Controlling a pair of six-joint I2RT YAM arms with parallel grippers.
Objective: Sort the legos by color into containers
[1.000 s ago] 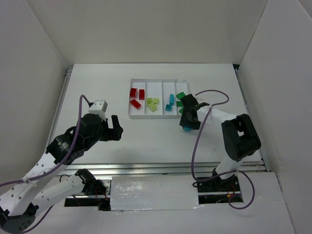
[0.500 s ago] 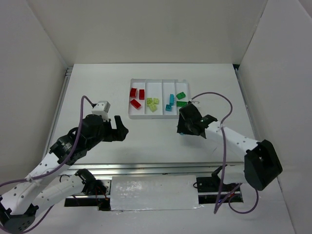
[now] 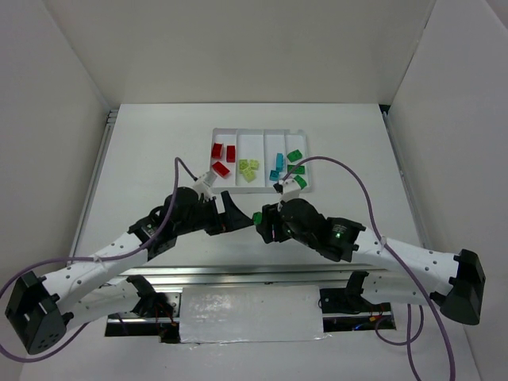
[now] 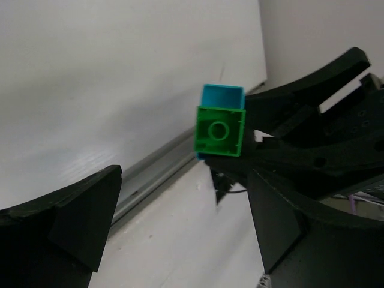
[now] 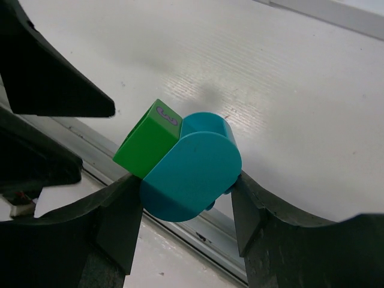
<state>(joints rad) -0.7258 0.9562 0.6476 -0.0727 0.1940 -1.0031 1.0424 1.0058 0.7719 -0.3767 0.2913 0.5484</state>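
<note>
1. Separating a stuck pair looks like your step in hand: your right gripper (image 5: 183, 198) clamps a rounded cyan brick (image 5: 192, 171) with a green brick (image 5: 147, 147) joined to it.
2. Your left gripper (image 3: 238, 216) stands wide and empty, with the pair just ahead of its fingertips.
3. Next, close the left fingers around the green brick and pull. Each colour then goes to its own compartment of the tray (image 3: 258, 143) beyond both hands.

A green brick (image 4: 220, 131) was joined to a cyan brick (image 4: 222, 95) behind it, and the right tool (image 4: 252, 137) held the pair, reaching in from the right. The left tool (image 4: 180, 240) had its fingers wide apart, framing the white table (image 4: 120, 72) and its metal rail (image 4: 156, 168).
</note>
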